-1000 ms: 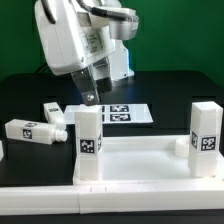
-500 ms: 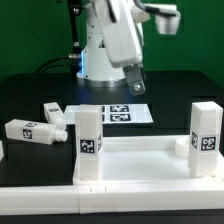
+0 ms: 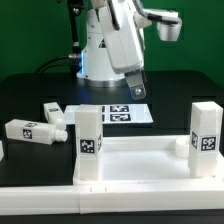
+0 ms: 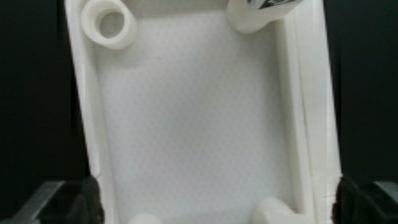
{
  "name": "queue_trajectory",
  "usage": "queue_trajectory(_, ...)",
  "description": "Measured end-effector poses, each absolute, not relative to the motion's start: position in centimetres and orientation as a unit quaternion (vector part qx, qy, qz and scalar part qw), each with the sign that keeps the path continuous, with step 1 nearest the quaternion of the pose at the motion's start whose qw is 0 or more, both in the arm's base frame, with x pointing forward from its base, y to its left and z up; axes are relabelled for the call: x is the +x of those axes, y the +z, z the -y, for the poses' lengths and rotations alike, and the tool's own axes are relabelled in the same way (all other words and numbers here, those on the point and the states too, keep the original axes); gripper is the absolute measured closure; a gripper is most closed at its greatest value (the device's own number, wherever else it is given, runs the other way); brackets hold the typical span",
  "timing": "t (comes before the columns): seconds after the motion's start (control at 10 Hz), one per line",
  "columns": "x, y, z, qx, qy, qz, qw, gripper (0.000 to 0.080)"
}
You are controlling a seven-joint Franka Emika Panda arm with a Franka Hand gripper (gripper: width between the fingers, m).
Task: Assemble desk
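Observation:
The white desk panel (image 3: 140,160) lies at the front of the table with its raised rim up. Two tagged legs stand upright in its near corners, one at the exterior view's left (image 3: 90,143) and one at the right (image 3: 205,138). Two loose legs lie on the black table at the left, one nearer (image 3: 30,130) and one behind it (image 3: 55,112). My gripper (image 3: 135,88) hangs open and empty above the panel. In the wrist view the panel (image 4: 196,110) fills the picture, with an empty round socket (image 4: 107,22), a leg's tag (image 4: 267,8) and my dark fingertips (image 4: 63,200) at the sides.
The marker board (image 3: 115,113) lies flat on the table behind the panel. A white bar (image 3: 110,200) runs along the front edge in front of the panel. The robot's base (image 3: 95,55) stands at the back.
The arm has swung from the exterior view's left to the right and turned. In the last half second it kept moving. No part has moved.

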State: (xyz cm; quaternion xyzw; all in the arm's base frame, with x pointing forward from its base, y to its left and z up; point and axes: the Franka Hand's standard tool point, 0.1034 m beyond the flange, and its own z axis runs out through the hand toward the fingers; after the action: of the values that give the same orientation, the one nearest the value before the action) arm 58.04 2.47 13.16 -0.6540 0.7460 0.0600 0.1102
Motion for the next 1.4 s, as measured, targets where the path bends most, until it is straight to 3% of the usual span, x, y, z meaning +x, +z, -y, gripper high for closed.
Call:
queue_trajectory(0.3, 53.5, 8.3, -2.3, -0.653, 0.040, -0.752, 0.078, 0.0150)
queue_trajectory(0.7, 53.4, 7.3, -2.7, -0.652, 0.029, -0.754, 0.074, 0.0150)
queue_trajectory(0.8, 52.4, 5.5, -2.8, -0.648, 0.009, -0.758, 0.069, 0.0150)
queue_trajectory(1.0, 50.6, 2.0, -3.5, -0.657, 0.018, -0.753, 0.040, 0.0150)
queue_trajectory(1.2, 50.1, 0.6, -4.1, -0.657, 0.025, -0.753, 0.028, 0.0150)
queue_trajectory(1.4, 50.2, 0.6, -4.1, -0.660, 0.025, -0.750, 0.028, 0.0179)
